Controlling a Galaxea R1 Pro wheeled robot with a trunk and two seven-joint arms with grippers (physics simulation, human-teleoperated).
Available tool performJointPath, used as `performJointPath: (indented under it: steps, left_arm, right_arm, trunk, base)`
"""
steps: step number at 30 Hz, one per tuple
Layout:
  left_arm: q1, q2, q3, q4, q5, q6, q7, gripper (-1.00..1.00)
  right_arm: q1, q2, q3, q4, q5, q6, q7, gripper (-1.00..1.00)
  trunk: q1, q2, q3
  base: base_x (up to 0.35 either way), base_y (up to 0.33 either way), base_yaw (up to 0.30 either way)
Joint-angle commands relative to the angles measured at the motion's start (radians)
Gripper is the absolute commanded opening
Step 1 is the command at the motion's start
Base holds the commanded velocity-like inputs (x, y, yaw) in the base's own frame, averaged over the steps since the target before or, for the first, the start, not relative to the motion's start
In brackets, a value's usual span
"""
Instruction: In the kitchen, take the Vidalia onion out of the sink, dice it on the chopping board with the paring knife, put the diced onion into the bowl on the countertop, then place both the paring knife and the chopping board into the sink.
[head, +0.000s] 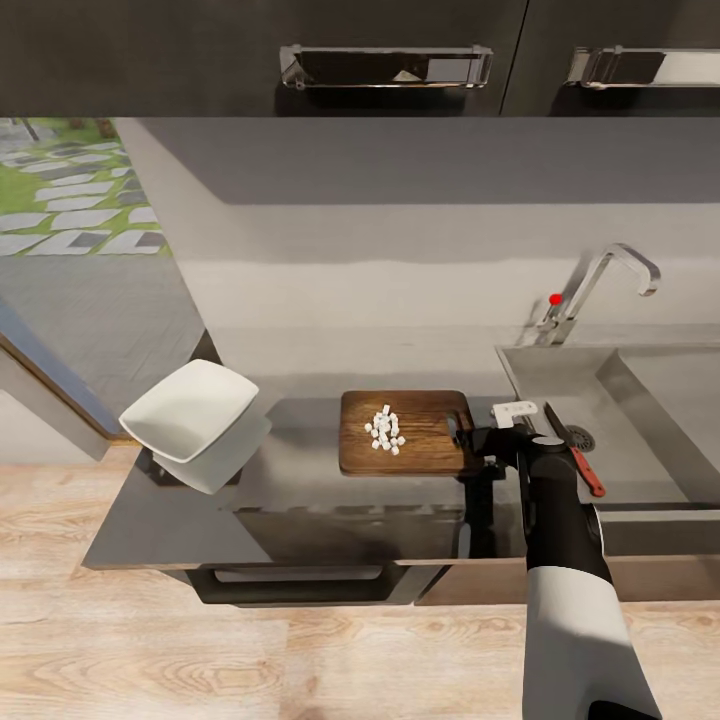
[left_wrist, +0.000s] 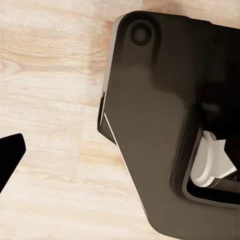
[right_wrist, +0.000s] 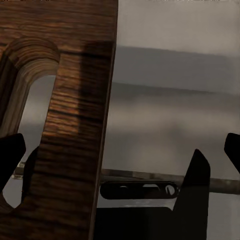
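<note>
We stood at the countertop (head: 150, 520) with our right gripper (head: 470, 440) reaching to the end of the chopping board (head: 420, 455), the end that had the slot. The board lay flat on the counter, just beside the sink (head: 640, 400). On its middle sat a small heap of white onion dice (head: 385, 430), so we judged the onion already taken from the basin and cut. In the right wrist view the board's slotted end (right_wrist: 70, 125) showed between the two dark fingertips (right_wrist: 12, 155), which stood well apart; the jaws were spread and not clamped on anything.

The paring knife (head: 580, 455) lay near the sink's front edge, close behind our right wrist, with its red handle end pointing toward us. We could not tell whether it rested on the rim or inside the basin.

The white bowl (head: 190, 410) stood tilted at the counter's far left end, well apart from the board, and looked empty as far as we could see. So the dice had not yet gone into it; that step, and putting the board in the sink, seemed left to do.

In the left wrist view we saw wooden floor (left_wrist: 50, 75) and a dark part of our base (left_wrist: 165, 125); two dark fingertips (left_wrist: 10, 155) showed, one at each side edge, well apart, so the left gripper was spread
</note>
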Motion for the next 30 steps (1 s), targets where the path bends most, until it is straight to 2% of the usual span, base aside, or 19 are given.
performJointPath:
  steps: [1, 30]
  left_arm:
    - [0.000, 0.000, 0.001, -0.001, 0.008, 0.000, -0.006, 1.00]
    - [0.001, 0.000, 0.001, -0.001, 0.008, 0.000, -0.006, 1.00]
  right_arm:
    - [-0.001, 0.001, -0.003, -0.001, 0.010, 0.001, 0.010, 1.00]
    - [-0.001, 0.001, -0.003, -0.001, 0.010, 0.002, 0.010, 1.00]
  trunk:
    - [0.001, -0.002, -0.002]
    - [0.001, -0.002, -0.002]
  base:
    - [0.006, 0.000, 0.000]
    - [0.000, 0.000, 0.000]
